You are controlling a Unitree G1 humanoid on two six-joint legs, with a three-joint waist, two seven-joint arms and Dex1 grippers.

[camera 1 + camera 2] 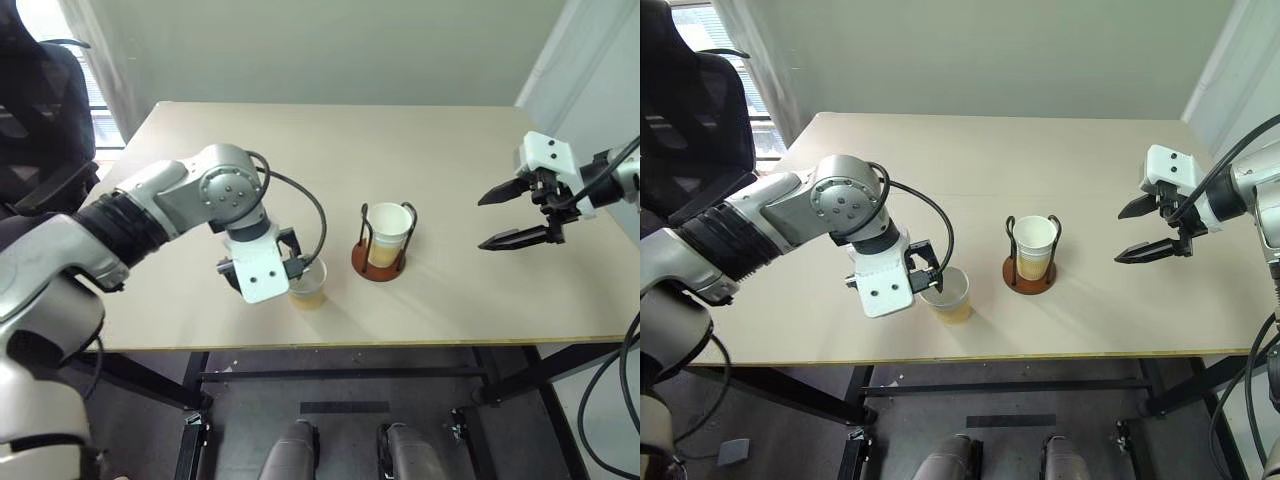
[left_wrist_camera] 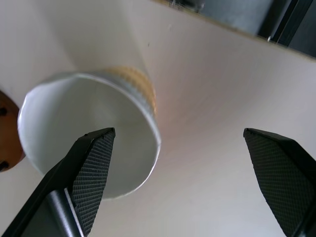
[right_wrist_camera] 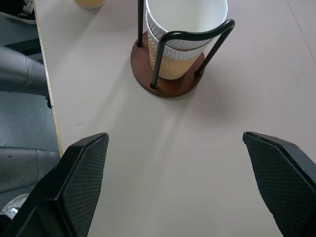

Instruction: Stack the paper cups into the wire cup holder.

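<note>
- Hovering my left gripper (image 1: 925, 280), jaws wide and empty, over a loose paper cup (image 1: 948, 296) near the bench (image 1: 1090, 170) front edge.
- Holding my right gripper (image 1: 1145, 235) gaping, empty, well apart from the wire cup holder (image 1: 1030, 270) containing stacked cups (image 3: 185, 47).
- Reading no labels.

A pale beige wooden surface (image 1: 330, 140) on black metal legs (image 1: 530, 372) stands before a plain light wall (image 1: 330, 45). A black office chair (image 1: 690, 110) sits beside a bright window (image 1: 758, 115); dark grey floor (image 1: 350, 430) lies below.
</note>
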